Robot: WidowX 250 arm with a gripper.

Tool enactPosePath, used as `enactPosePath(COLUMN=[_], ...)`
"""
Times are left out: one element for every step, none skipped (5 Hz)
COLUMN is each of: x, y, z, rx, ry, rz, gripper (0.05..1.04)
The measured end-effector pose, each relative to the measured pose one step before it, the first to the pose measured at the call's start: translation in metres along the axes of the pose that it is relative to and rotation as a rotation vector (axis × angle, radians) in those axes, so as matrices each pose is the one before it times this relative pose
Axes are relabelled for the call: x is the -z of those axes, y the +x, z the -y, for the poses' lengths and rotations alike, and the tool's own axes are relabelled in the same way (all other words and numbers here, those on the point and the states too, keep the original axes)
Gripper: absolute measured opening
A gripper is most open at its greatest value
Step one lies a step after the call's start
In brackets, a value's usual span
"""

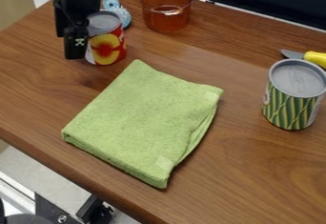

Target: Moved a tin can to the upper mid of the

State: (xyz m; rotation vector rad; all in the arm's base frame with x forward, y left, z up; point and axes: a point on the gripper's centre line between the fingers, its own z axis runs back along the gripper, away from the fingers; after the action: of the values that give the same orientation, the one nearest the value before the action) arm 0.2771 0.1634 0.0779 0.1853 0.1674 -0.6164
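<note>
Tool is right at the red tin can, upper left of the frame; can't tell if it's gripping or open. I'd get a square hold, lift straight, and steer wide of that amber cup, tbh.

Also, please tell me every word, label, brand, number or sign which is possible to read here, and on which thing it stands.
No text can be read.
Red and yellow can: printed label, too blurred to read.
Green striped can: patterned label, no readable letters.
Gripper: small pale mark, too small to make out.
</note>
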Motion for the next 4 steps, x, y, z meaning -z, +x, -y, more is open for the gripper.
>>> enactPosePath(x=[-0.00299, 0.00095, -0.00133, 0.00275], y=[0.00756, 0.01208, 0.00692, 0.01341], z=[0.00262, 0.00031, -0.00022, 0.00238], rx=[-0.004, -0.0129, -0.0366, -0.0219], ry=[0.0063, -0.0039, 0.0104, -0.0019], rz=[-0.0041, -0.005, 0.0083, 0.0078], gripper=[0.995, 0.995, 0.995, 0.995])
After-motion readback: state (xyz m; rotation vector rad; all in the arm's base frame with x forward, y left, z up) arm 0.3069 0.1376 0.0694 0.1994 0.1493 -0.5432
